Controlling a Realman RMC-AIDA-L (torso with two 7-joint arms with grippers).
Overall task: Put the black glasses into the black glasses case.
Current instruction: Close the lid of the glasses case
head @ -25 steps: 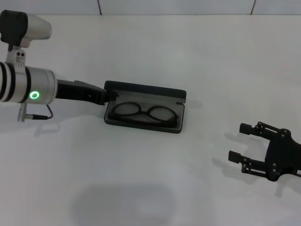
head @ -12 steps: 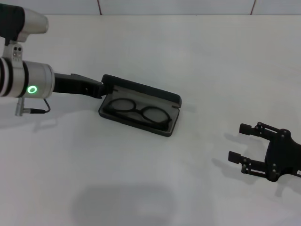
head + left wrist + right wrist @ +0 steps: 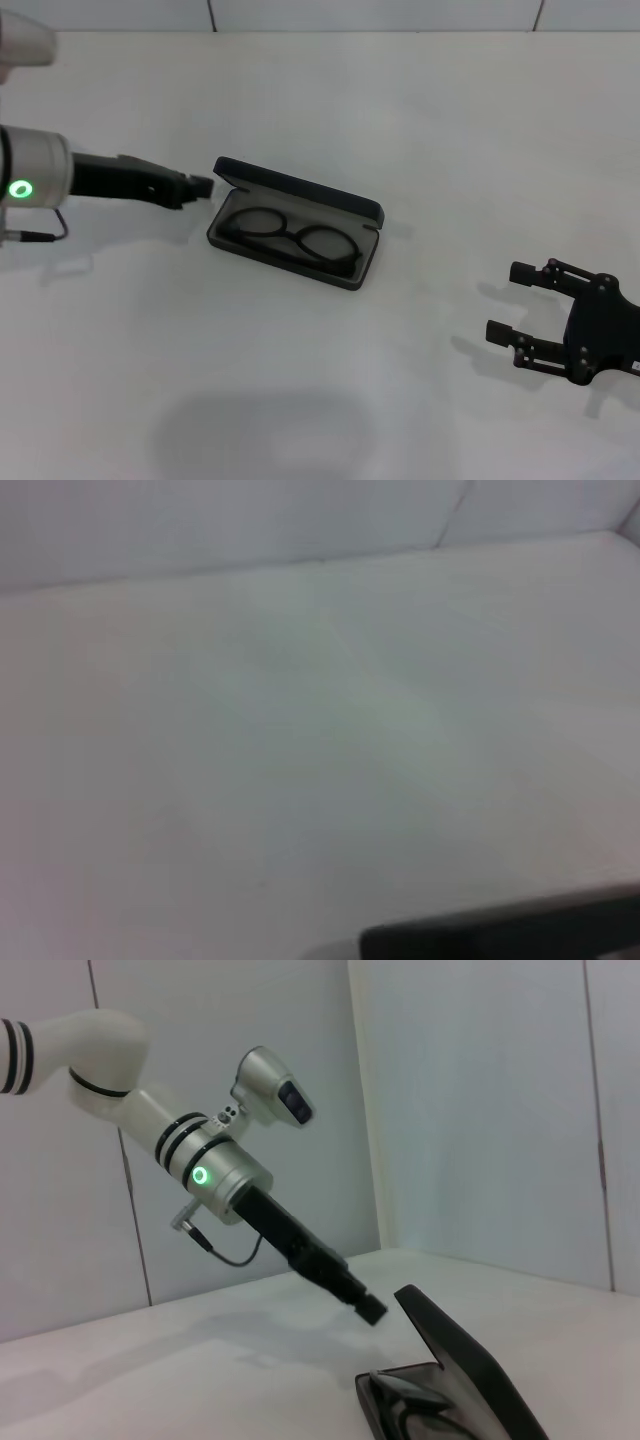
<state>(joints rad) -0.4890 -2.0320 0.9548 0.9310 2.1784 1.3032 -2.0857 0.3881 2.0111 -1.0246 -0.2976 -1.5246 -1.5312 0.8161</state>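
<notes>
I see the black glasses case lying open on the white table, a little left of centre and turned at a slant, its left end farther from me than its right. The lid stands up along the far edge, partly raised, and the grey lining shows inside. The black glasses lie in the tray of the case, lenses side by side, frame running along its length.

My left gripper is at the left, just beside the case's far-left corner and clear of the lid by a small gap. Its fingertips look drawn together into one narrow dark tip with nothing held. In the right wrist view the same gripper hangs above the table just short of the raised lid, not touching it. The left wrist view gives me only bare table and a dark edge I cannot make out.

My right gripper rests at the near right, well apart from the case, fingers spread and empty
</notes>
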